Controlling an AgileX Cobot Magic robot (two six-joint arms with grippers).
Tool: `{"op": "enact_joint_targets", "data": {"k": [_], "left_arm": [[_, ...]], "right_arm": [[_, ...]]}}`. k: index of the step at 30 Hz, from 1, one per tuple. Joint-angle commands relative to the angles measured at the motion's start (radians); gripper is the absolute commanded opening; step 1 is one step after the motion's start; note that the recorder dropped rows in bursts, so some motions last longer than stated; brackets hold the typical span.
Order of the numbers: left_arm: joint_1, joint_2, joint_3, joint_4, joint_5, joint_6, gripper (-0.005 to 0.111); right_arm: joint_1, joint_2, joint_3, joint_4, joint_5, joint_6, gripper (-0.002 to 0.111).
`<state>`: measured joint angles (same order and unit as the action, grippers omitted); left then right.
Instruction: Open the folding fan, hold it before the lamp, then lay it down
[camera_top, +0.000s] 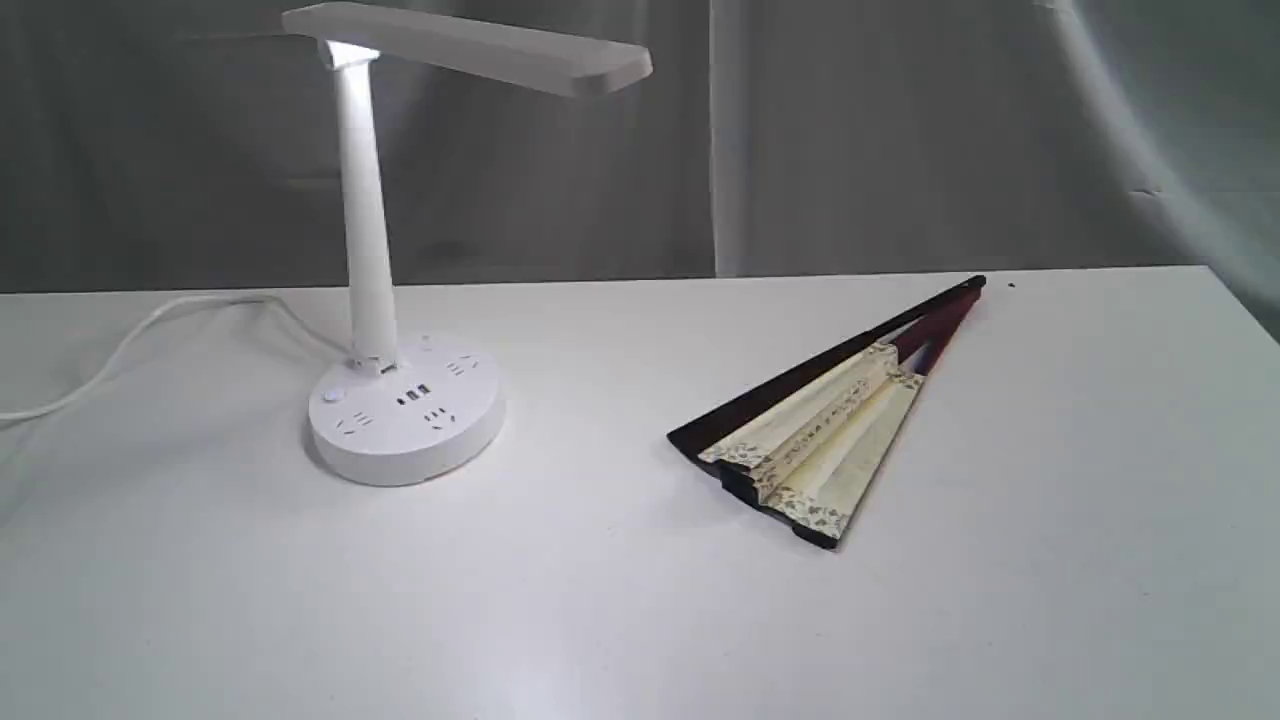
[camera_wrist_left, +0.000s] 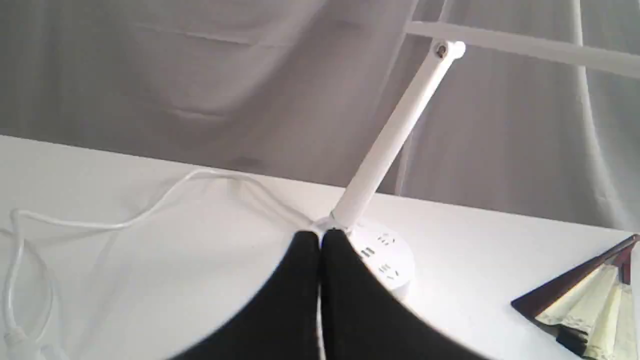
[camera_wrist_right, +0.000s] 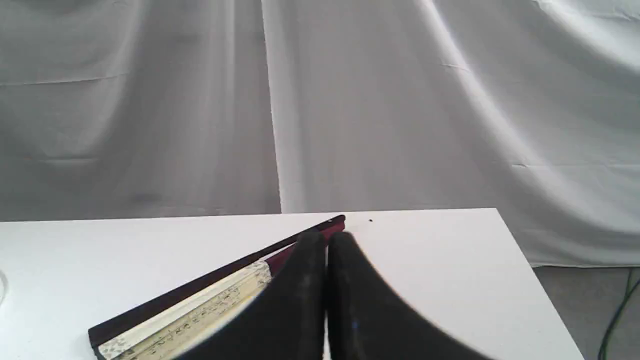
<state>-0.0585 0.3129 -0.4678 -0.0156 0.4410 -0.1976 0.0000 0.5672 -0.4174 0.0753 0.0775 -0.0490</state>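
Observation:
The folding fan (camera_top: 825, 425) lies on the white table (camera_top: 620, 600), right of centre, only slightly spread, its pivot end pointing to the far right. Cream pleats and dark guards show. The white lamp (camera_top: 400, 400) stands left of centre, its flat head reaching over toward the middle. Neither arm appears in the exterior view. In the left wrist view my left gripper (camera_wrist_left: 320, 237) is shut and empty, held above the table short of the lamp (camera_wrist_left: 385, 145), with the fan (camera_wrist_left: 590, 305) off to one side. My right gripper (camera_wrist_right: 326, 239) is shut and empty, above the fan (camera_wrist_right: 200, 305) near its ribs.
The lamp's white cord (camera_top: 140, 340) trails across the table to the left edge. A grey-white curtain (camera_top: 900, 130) hangs behind the table. The table's right edge (camera_wrist_right: 525, 270) drops to a floor with a green cable (camera_wrist_right: 617, 315).

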Motion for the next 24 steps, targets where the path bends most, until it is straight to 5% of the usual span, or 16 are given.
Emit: {"op": "enact_joint_targets", "data": {"k": [1, 17, 24], "left_arm": [[-0.005, 0.102, -0.029, -0.002, 0.002, -0.005, 0.0], [-0.005, 0.527, -0.062, -0.002, -0.213, -0.005, 0.0], [-0.005, 0.718, -0.105, -0.002, -0.179, -0.005, 0.0]], "right_arm": [[0.0, 0.062, -0.046, 0.003, 0.003, -0.002, 0.0], [0.0, 0.4, -0.262, -0.012, 0.07, -0.008, 0.0], [0.0, 0.525, -0.33, -0.018, 0.13, -0.011, 0.0]]}}
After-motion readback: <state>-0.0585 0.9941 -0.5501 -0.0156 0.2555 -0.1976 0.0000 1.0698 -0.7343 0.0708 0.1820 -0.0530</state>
